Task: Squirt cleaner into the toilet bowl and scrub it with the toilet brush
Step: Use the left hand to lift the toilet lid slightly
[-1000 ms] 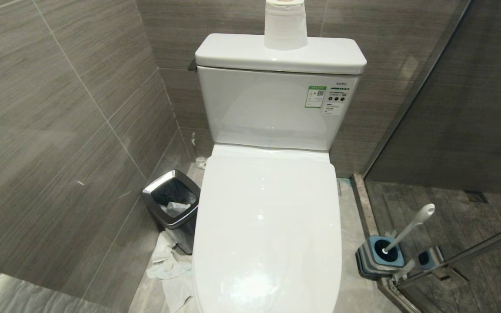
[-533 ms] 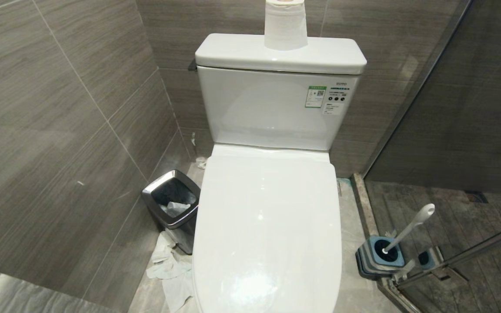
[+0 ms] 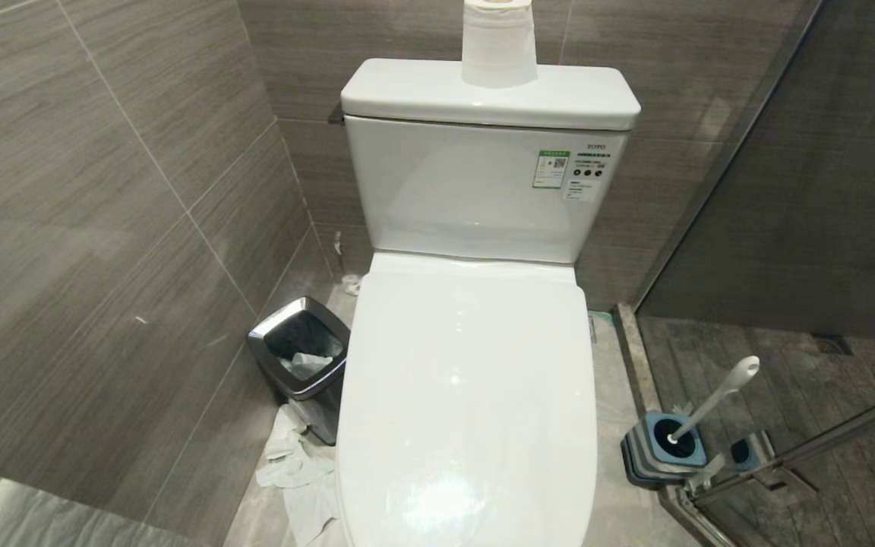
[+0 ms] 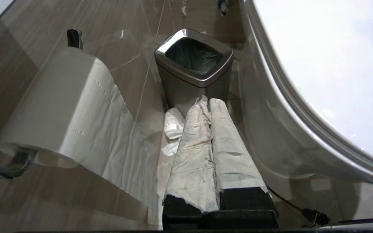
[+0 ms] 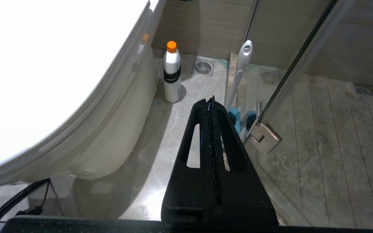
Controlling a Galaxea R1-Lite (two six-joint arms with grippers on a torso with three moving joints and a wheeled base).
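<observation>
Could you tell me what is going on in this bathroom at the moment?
Nothing is being handled yet. The glossy white ceramic toilet has its lid down. The slim white-grey plastic toilet brush stands in its square blue-and-grey holder on the floor by the glass shower door. A white bottle with an orange cap stands beside the toilet's base. The left end effector, wrapped in white paper, is shut near the square steel bin; the right end effector is shut and empty.

- This was a bathroom: a white toilet [image 3: 468, 395] stood against grey wall tiles [image 3: 103, 190].
- A glass shower door [image 3: 810, 167] and floor drain [image 5: 203, 67] adjoined it.
</observation>
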